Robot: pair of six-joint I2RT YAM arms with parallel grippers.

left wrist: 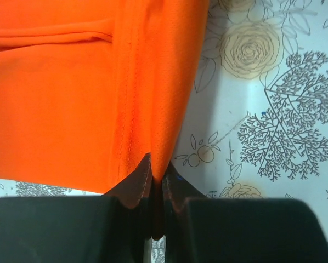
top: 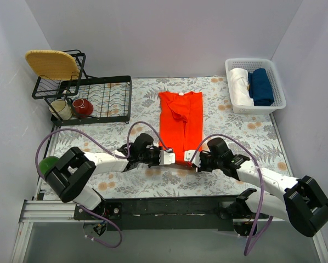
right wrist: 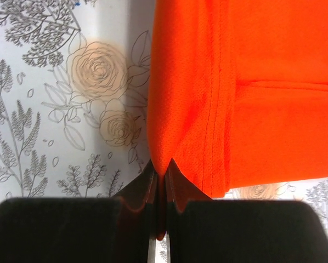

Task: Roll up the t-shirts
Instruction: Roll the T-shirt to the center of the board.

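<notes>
The orange-red t-shirt lies folded into a long narrow strip on the floral tablecloth, neck at the far end. My left gripper is shut on the near left corner of its hem, and the pinched fabric shows in the left wrist view. My right gripper is shut on the near right corner of the hem, seen pinched in the right wrist view. The orange cloth fills much of both wrist views. The near hem edge between the grippers sits low at the table.
A white basket at the back right holds a white bundle and a dark blue bundle. A black wire rack at the back left holds a yellow plate, a mug and a red bowl. A green object sits at the left edge.
</notes>
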